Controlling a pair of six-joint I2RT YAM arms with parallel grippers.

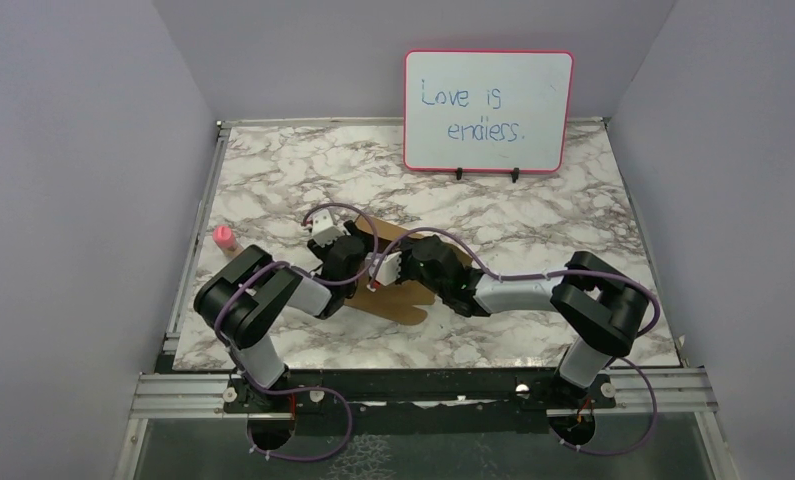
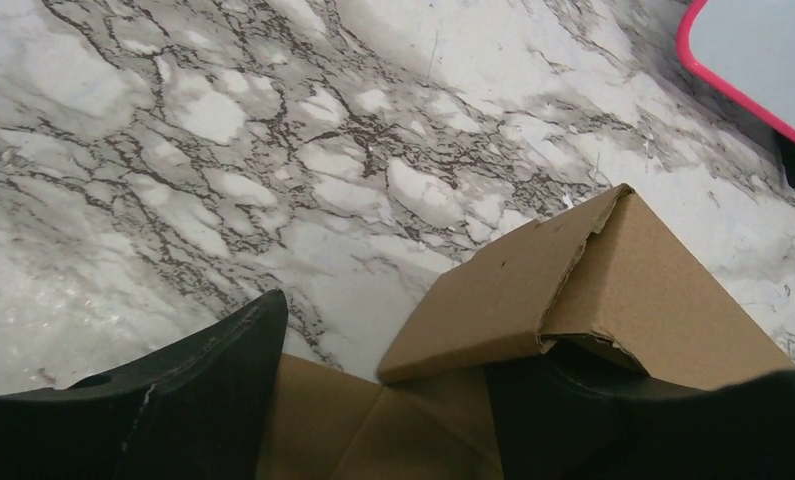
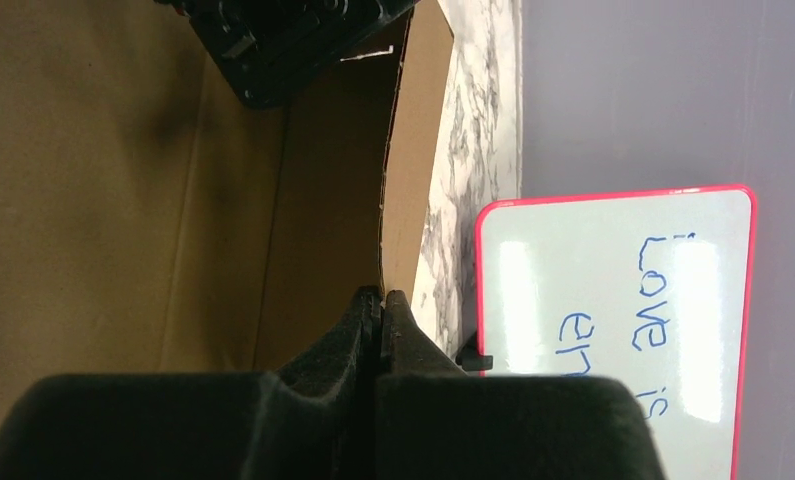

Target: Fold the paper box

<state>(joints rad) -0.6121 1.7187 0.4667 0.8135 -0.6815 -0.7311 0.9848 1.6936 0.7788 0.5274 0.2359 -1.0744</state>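
The paper box [image 2: 663, 290] lies on the marble counter [image 2: 223, 150], one flap raised. The left gripper [image 2: 403, 345] jaws stand apart over it.

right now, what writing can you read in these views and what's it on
"Love is": blue handwriting on the whiteboard, top line.
"endless.": the line below it; the hand is loose and the last letters are unclear.
Cardboard box: no print shows.
Small pink thing: too small to read.

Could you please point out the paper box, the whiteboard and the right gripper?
paper box [image 2: 493, 300]: left wrist view, raised flap.
whiteboard [image 1: 488, 110]: top view, white face.
right gripper [image 3: 381, 300]: right wrist view, between its shut fingertips.
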